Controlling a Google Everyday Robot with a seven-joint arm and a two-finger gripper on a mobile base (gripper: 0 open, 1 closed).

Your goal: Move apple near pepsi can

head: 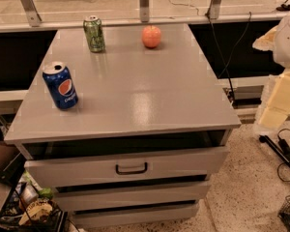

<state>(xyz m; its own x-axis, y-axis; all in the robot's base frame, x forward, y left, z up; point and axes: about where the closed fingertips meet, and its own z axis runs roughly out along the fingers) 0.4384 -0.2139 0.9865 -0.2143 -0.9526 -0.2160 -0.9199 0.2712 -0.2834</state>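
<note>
The apple (152, 36), small, round and orange-red, sits at the far middle of the grey cabinet top (135, 95). The pepsi can (61, 85), blue with the round logo and a silver top, stands upright near the left front edge, well apart from the apple. A pale white and yellow part of my arm (282, 76) shows at the right edge, beside the cabinet and away from both objects. My gripper itself is partly in view.
A green soda can (94, 34) stands at the far left, left of the apple. The cabinet has drawers (130, 167) slightly open below. A railing runs behind it. Cables (285, 149) lie on the floor at right, clutter at bottom left.
</note>
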